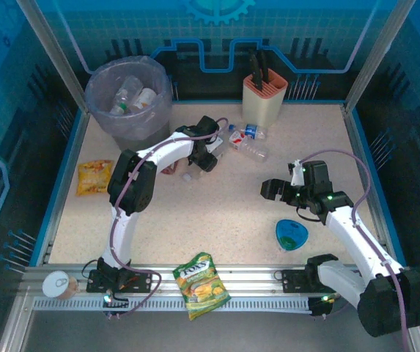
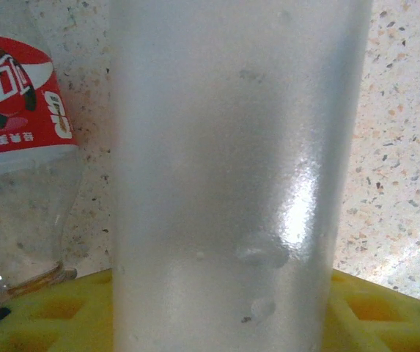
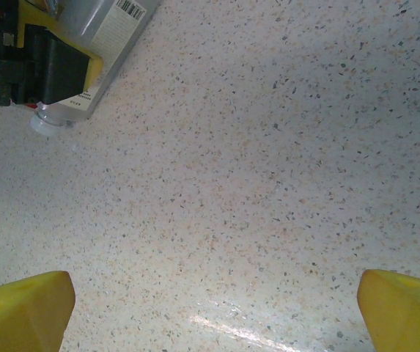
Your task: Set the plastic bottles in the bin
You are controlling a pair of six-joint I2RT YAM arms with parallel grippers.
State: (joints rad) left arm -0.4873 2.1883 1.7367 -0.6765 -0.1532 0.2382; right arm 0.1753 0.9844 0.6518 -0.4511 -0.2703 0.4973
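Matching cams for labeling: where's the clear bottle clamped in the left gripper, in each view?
Top external: clear bottle left of centre, below-right of the bin.
Left wrist: centre, running top to bottom, with the red-labelled bottle on its left.
Right wrist: top-left corner, white barcode label, cap pointing down-left.
Shared landmark: the speckled tabletop.

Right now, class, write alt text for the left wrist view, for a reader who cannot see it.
A frosted translucent bottle looms very close to the camera, gripped between the yellow jaws at the bottom edge. To its left, a clear bottle with a red label lies on the speckled table.
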